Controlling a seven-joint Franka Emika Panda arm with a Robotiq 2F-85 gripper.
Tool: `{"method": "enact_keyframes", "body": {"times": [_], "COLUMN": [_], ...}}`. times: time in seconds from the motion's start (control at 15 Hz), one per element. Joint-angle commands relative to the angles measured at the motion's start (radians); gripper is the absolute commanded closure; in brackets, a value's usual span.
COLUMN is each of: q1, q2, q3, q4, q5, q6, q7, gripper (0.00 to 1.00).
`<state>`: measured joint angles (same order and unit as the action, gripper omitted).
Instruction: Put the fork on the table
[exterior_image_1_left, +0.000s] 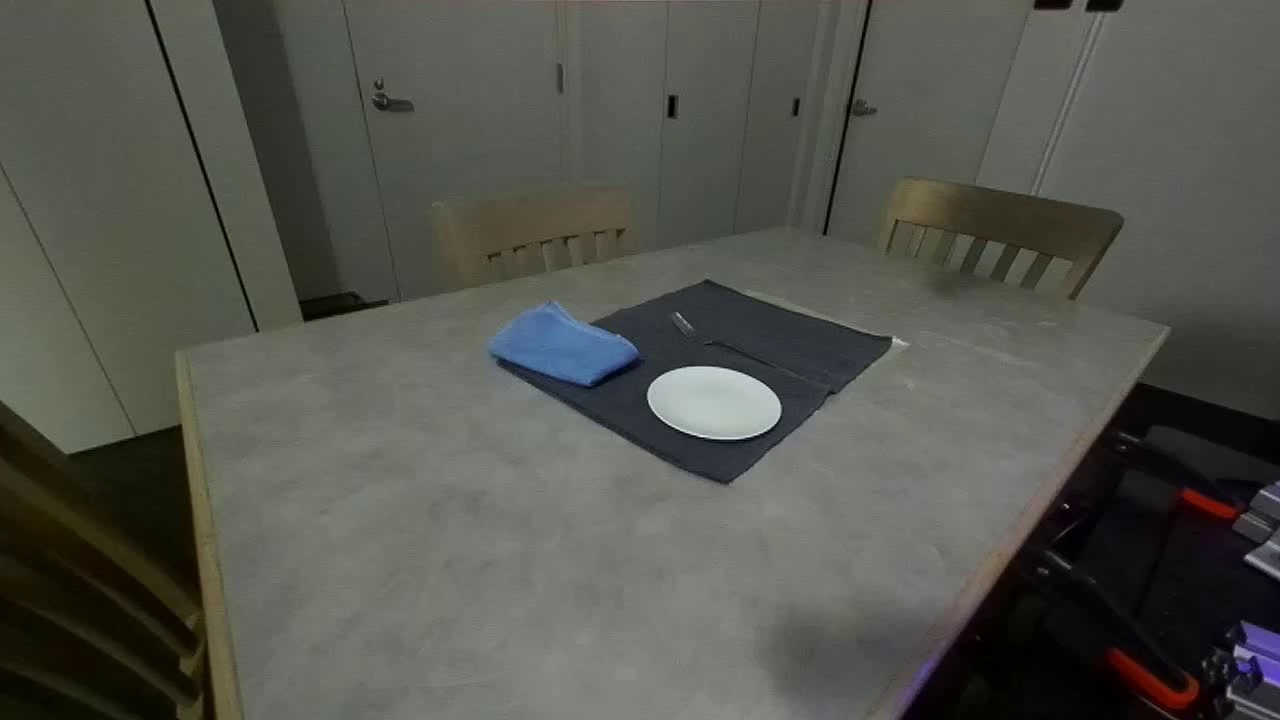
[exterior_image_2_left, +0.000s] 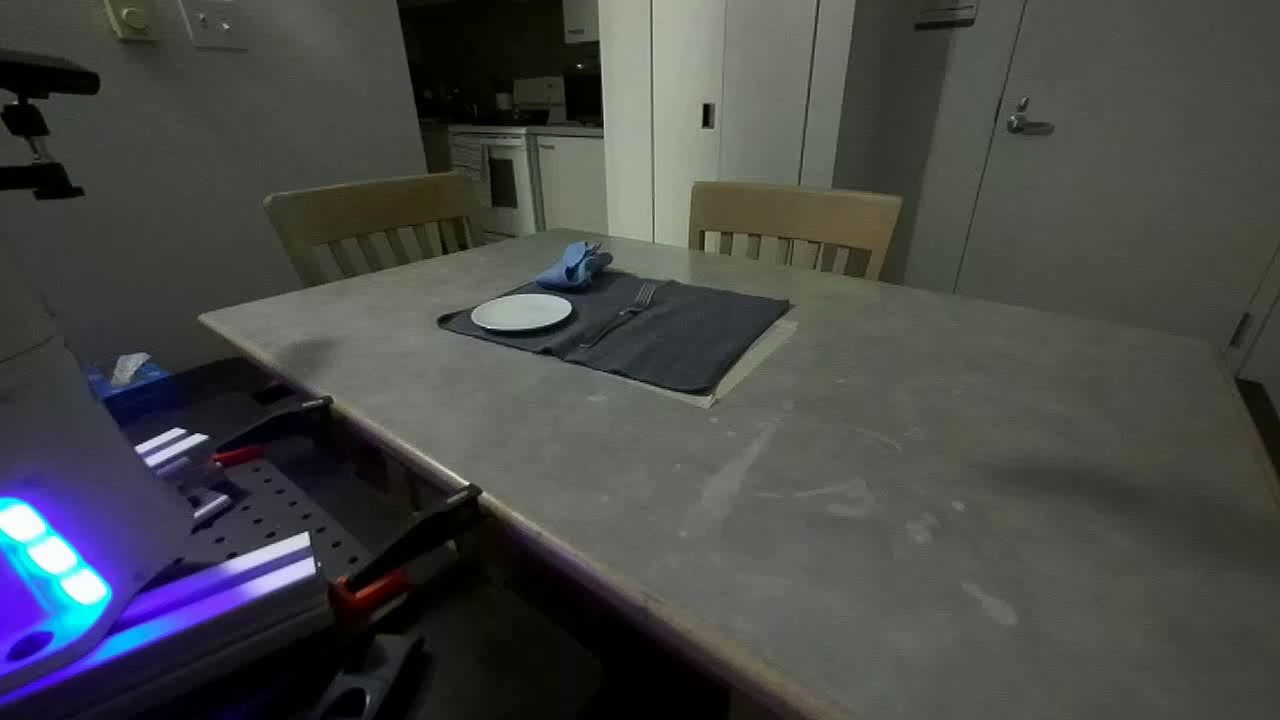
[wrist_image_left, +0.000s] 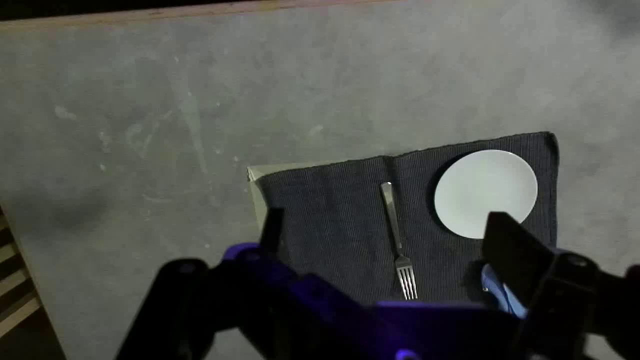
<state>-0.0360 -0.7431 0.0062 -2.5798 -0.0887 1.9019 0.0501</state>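
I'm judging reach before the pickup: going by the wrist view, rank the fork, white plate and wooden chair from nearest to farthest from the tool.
1. Fork: framed by the open tool, on the placemat.
2. White plate: right of the fork in that view, partly hidden by the tool.
3. Wooden chair: lower left corner, beyond the edge of the table.

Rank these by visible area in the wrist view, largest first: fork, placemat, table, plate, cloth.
Largest: table
Second: placemat
Third: plate
Last, unranked: fork and cloth; what shows of them looks too alike, and the gripper hides part of the cloth.
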Motion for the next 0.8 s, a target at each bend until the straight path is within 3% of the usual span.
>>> {"method": "enact_keyframes", "body": {"times": [0.0, 0.73], "q1": [0.0, 0.004], "q2": [0.001, 0.029], "q3": [0.0, 0.001], "q4": [0.002, 0.01], "q5": [0.0, -0.013], "q6": [-0.003, 0.012], "q7": [0.0, -0.018], "gripper": [0.0, 0.0]}}
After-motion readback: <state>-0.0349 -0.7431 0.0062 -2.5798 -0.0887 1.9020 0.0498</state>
